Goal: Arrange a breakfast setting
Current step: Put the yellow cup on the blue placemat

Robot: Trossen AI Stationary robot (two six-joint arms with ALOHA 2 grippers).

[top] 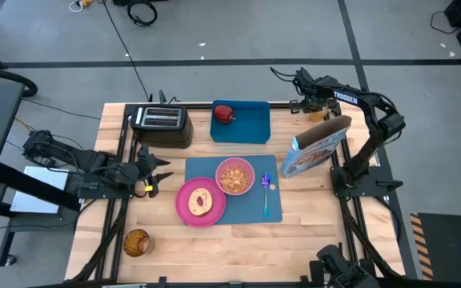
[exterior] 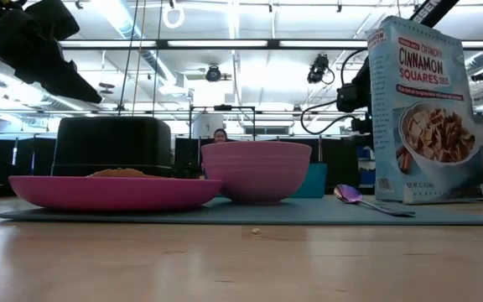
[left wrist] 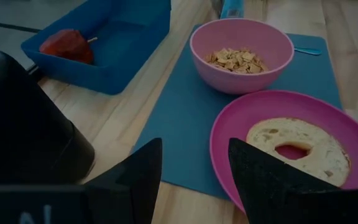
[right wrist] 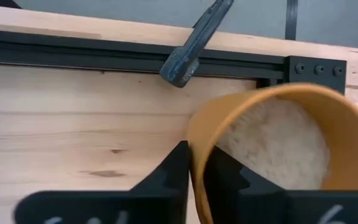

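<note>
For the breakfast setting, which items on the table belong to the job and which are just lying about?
Belong: mat, plate, toast, bowl with cereal, spoon, apple, orange cup pinched at its rim by the right gripper.

Lying about: toaster, blue tray, cereal box, amber glass.

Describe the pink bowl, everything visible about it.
The pink bowl is round, smooth and matte, plastic by its look, standing upright on the blue mat. It holds a shallow layer of tan cereal squares. It sits just beside the pink plate; whether the two touch is unclear. A spoon lies apart from it. No gripper touches it.
</note>
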